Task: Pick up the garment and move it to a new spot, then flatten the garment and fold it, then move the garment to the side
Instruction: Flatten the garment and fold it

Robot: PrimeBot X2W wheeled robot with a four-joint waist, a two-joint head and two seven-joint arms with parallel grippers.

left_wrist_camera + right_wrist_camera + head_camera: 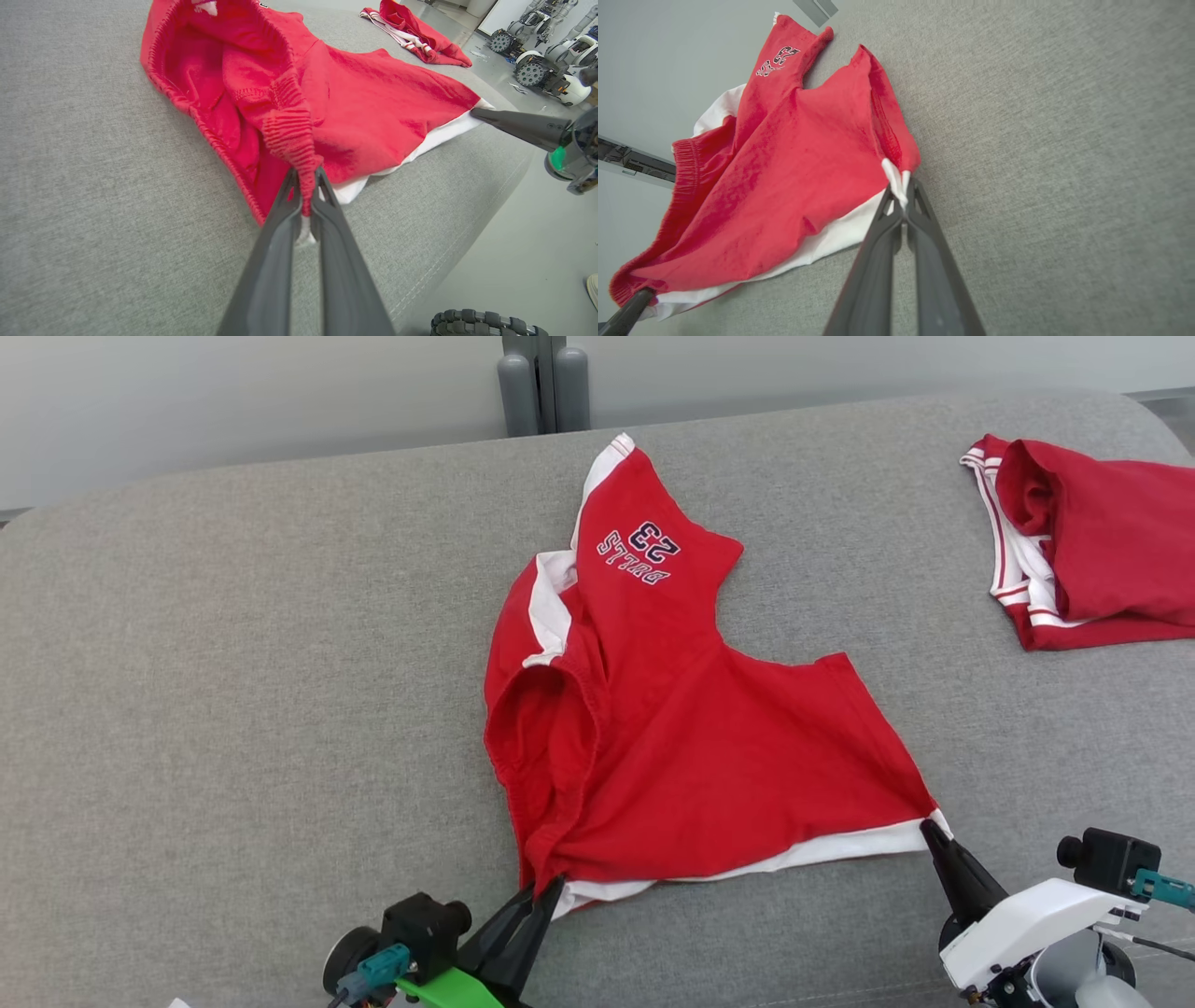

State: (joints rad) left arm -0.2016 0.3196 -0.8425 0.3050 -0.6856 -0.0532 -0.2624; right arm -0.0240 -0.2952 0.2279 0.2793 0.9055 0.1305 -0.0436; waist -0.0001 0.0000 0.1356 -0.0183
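- Garment (691,747), red with white trim, lay spread on the grey upholstered surface (233,663).
- Left end effector (549,889) pinched its ribbed near corner.
- Right end effector (931,828) pinched its white hem corner.
- Second red garment (1102,551) lay well apart, far right.

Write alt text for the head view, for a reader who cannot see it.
On a grey cushion lie red shorts printed BULLS 23, the left gripper shut on their near left corner and the right gripper shut on their near right corner. A second red garment lies bunched at the far right.
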